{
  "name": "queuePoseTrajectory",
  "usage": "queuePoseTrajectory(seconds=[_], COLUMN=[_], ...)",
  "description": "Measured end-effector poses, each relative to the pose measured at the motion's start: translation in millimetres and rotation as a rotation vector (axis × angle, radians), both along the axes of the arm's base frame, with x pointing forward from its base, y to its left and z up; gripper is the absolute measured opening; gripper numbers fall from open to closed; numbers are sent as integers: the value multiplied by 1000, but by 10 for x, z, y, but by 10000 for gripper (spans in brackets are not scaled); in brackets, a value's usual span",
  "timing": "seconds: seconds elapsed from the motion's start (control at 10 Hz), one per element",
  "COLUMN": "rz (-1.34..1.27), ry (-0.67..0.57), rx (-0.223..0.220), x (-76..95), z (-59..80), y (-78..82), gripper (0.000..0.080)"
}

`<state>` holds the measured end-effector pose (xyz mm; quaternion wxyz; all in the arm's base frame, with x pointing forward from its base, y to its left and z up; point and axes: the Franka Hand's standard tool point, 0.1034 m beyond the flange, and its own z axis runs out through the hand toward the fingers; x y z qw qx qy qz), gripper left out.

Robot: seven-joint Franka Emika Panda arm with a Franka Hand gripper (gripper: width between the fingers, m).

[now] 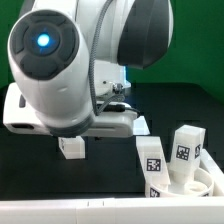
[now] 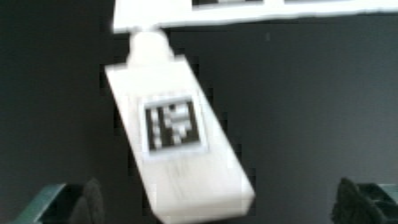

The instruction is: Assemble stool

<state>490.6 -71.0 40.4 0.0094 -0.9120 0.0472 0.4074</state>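
With two legs (image 1: pixel 168 160) already standing in the seat (image 1: pixel 197 183) at the exterior view's right, the tool (image 2: pixel 210 200) hangs wide and empty over a loose leg (image 2: pixel 175 135) on the bench (image 1: pixel 110 170) (presumably lining up a grasp).

My arm (image 1: pixel 70 60) wears a glossy white plastic shell that catches the light. The legs (image 1: pixel 152 165) and the round seat (image 1: pixel 200 185) look like smooth white plastic, each leg bearing a matt black-and-white printed tag (image 2: pixel 171 123). The table (image 1: pixel 100 175) under me is matt black and even.
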Motion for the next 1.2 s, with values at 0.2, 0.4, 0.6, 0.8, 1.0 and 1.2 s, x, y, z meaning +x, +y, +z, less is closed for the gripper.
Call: queuePoseTrajectory(seconds=[0.2, 0.4, 0.6, 0.8, 1.0, 1.2], rz=[-4, -47, -73, -86, -85, -85], ry=[-5, 95, 131, 148, 148, 147], rx=[-3, -14, -25, -36, -37, -37], x=[15, -223, -345, -368, -369, -369], z=[-19, -133, -269, -326, -327, -328], y=[-10, -50, -71, -106, -106, -107], gripper=[649, 649, 649, 649, 637, 313])
